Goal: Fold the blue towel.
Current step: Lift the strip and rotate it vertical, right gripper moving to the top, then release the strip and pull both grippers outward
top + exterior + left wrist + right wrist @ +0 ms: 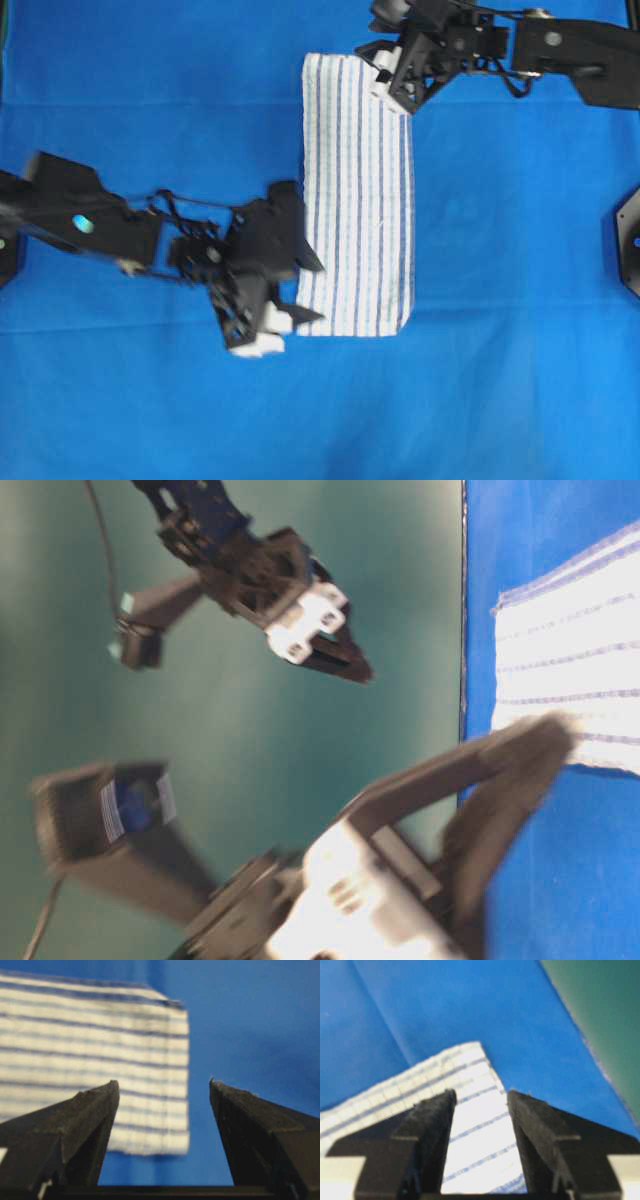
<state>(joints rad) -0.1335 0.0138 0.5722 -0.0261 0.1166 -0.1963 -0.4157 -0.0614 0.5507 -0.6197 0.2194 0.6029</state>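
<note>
Left tool [164, 1085]: jaws apart, empty, at the towel's near left corner.
Right tool [481, 1097]: jaws apart, nothing between them, above the far right corner.
Blue-striped white towel [357, 190]: lies as a narrow folded strip on the blue-covered table [520, 240].
Risk: a careless retreat could snag an edge and undo the fold.

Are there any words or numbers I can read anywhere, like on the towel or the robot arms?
No readable text anywhere.
Sticker on the dark arm part in the table-level view: has print, too blurred to read.
Towel: only blue stripes, no words.
</note>
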